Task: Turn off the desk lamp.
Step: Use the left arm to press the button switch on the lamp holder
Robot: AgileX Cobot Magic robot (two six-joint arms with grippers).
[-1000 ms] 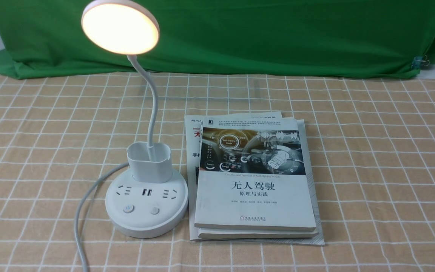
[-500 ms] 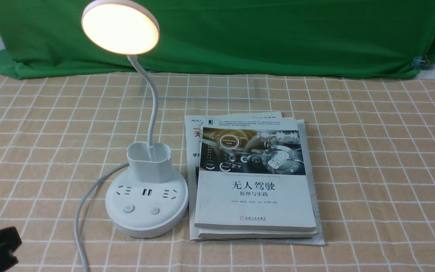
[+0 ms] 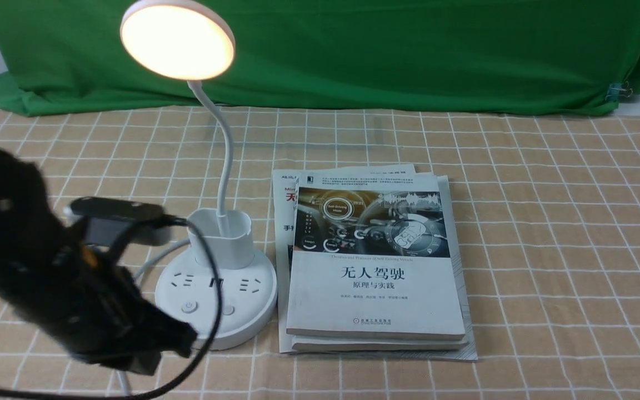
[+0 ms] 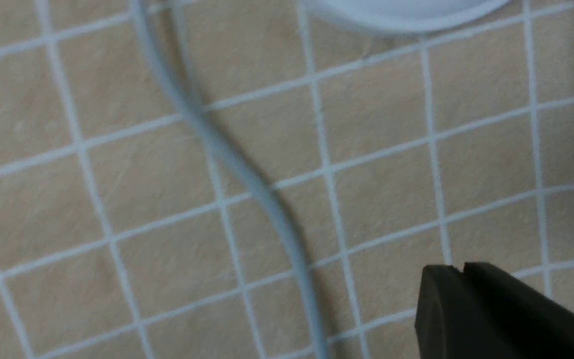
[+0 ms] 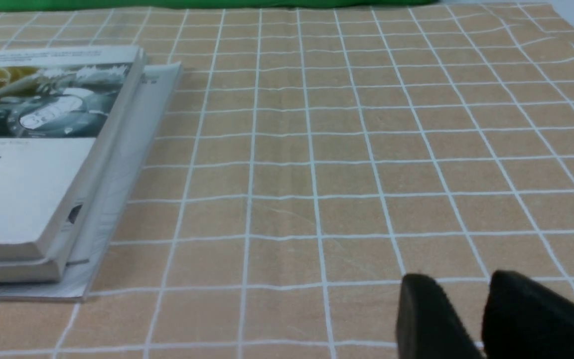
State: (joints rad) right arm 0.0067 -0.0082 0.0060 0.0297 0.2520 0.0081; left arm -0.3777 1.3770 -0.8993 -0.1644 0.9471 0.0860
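**A:** Where is the desk lamp (image 3: 223, 244)?

**B:** Just ahead of the left claw (image 4: 463, 271). The rim of its round base (image 3: 253, 305) lies a little beyond the tips. The white cord (image 4: 237, 164) snakes over the checked cloth (image 5: 287, 209) beside them.

**A:** Is that claw holding anything?

**B:** No. Its black tips are pressed together with only a thin seam between them, above bare cloth. The right claw (image 5: 461, 280) is well off to the other side, its tips slightly apart around nothing. The stacked books (image 3: 375, 289) lie between it and the lamp.

**A:** And the lamp itself?

**B:** Smooth white plastic throughout. The flat base has sockets and two buttons (image 3: 189, 306) on the robot's side, with a squarish cup-shaped holder (image 3: 234, 230) behind them. A thin gooseneck (image 3: 224, 183) rises upright from the holder with a soft S-bend, so the long axis is vertical. The flat disc head (image 3: 177, 39) on top glows warm and faces the robot.
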